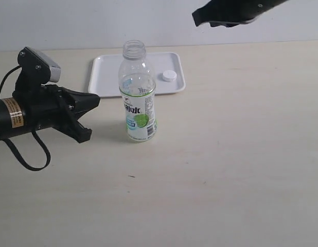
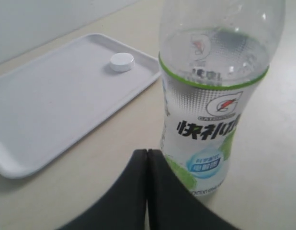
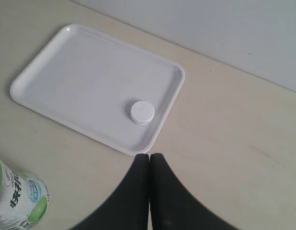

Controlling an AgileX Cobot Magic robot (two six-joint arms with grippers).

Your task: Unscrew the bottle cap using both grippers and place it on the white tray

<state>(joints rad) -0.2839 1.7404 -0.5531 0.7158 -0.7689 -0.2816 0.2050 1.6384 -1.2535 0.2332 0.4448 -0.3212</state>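
The clear bottle with the lime label stands upright on the table, its neck open and capless. The white bottle cap lies on the white tray behind it, near the tray's right end. It also shows as the cap on the tray. My left gripper is shut and empty, low and to the left of the bottle, apart from it. My right gripper hangs high at the back right, shut, holding nothing; its tips meet.
The pale table spreads around the bottle and tray. A light wall runs behind the table's far edge. The left arm's cable loops over the table at the left.
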